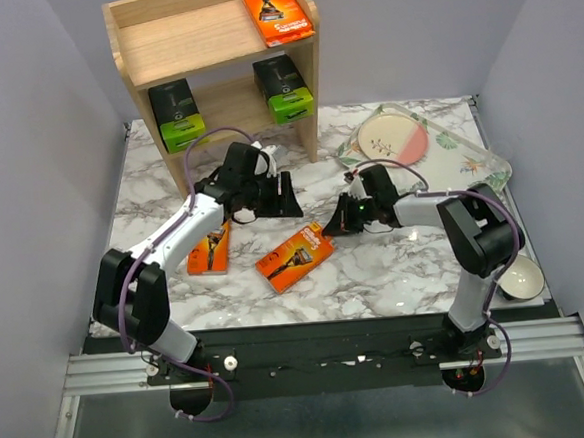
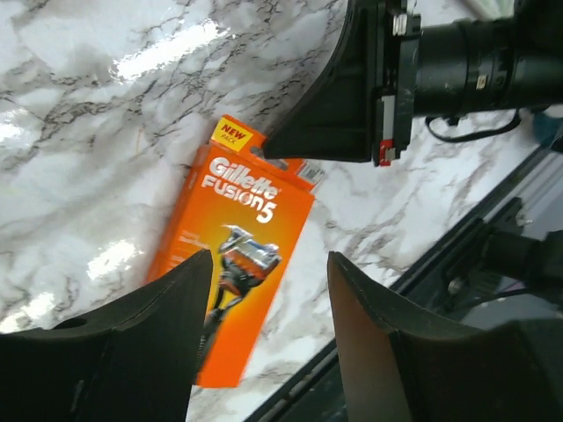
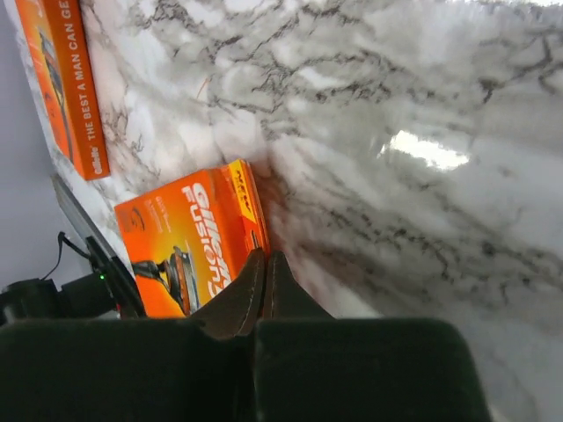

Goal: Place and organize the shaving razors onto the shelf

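Shaving razors (image 1: 278, 14), top view: three on shelf (image 1: 184, 36), two orange flat on counter (image 1: 395, 262); left wrist: my left gripper (image 2: 270, 259) spread wide, empty, above orange pack (image 2: 255, 220); right wrist: my right gripper (image 3: 266, 259) pinched closed on same pack's thin end flap.

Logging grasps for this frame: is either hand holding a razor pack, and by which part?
The right hand holds an orange pack by its thin end flap. The left hand is open and empty; the right hand is shut on that flap.
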Robot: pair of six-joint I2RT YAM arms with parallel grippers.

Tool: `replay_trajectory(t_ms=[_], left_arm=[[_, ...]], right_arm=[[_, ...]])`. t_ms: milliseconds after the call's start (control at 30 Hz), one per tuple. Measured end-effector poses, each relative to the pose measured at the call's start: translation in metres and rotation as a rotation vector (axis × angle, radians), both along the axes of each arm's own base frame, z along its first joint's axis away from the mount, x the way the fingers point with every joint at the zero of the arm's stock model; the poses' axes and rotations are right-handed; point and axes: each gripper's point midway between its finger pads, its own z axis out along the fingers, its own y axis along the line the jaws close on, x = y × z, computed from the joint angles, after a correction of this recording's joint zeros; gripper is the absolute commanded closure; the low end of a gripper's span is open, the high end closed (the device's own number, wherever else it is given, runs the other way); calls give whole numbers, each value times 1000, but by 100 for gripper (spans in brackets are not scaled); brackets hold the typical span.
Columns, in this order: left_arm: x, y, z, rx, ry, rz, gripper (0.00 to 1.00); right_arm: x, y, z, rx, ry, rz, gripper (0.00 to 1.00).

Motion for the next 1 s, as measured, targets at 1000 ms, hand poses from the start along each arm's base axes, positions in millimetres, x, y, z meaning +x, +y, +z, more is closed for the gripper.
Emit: replay_trajectory(t_ms=[1000], left_arm=[[-14,-22,-49,-310,338,343,16]], right_arm=[[41,-65,32,6,267,-676,99]])
